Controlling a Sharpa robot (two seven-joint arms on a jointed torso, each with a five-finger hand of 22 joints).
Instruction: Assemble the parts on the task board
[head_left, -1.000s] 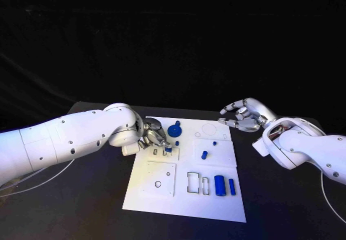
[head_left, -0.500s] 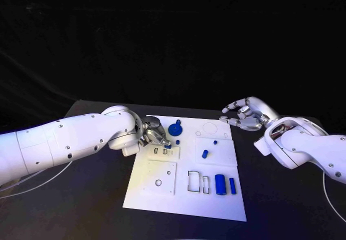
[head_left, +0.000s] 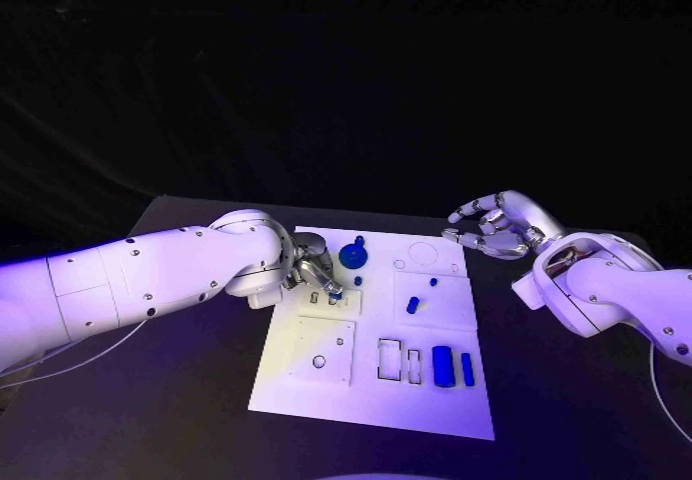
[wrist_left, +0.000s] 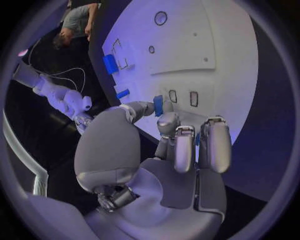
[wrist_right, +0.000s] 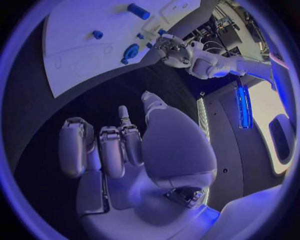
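The left hand (head_left: 310, 268) sat at the task board's (head_left: 372, 405) ten o'clock edge, pinching a small blue part (wrist_left: 158, 105) — the right hand (head_left: 495, 228) hovered off its two o'clock corner, fingers loosely curled, empty.

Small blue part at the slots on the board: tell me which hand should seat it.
Left. The left hand already pinches the small blue part right over the slots of the white board. The right hand hangs off the board's far right corner, holding nothing.
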